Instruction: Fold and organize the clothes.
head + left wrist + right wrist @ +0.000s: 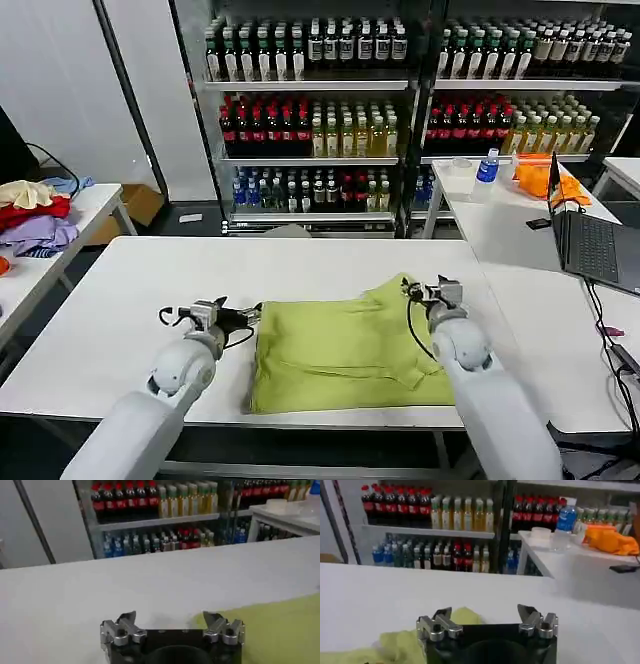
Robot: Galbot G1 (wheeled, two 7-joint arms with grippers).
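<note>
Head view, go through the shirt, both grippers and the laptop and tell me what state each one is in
T-shirt: partly folded, flat on the table.
Left gripper: open, at the shirt's left edge.
Right gripper: open, at the shirt's far right corner.
Laptop: lid open, on the side table.

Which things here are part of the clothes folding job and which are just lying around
Part of the job:
- yellow-green T-shirt, partly folded on the white table
- left gripper, open at the shirt's left edge
- right gripper, open at its far right corner

Just lying about:
- garment pile on the left side table
- orange cloth
- laptop
- shelves of bottles
</note>
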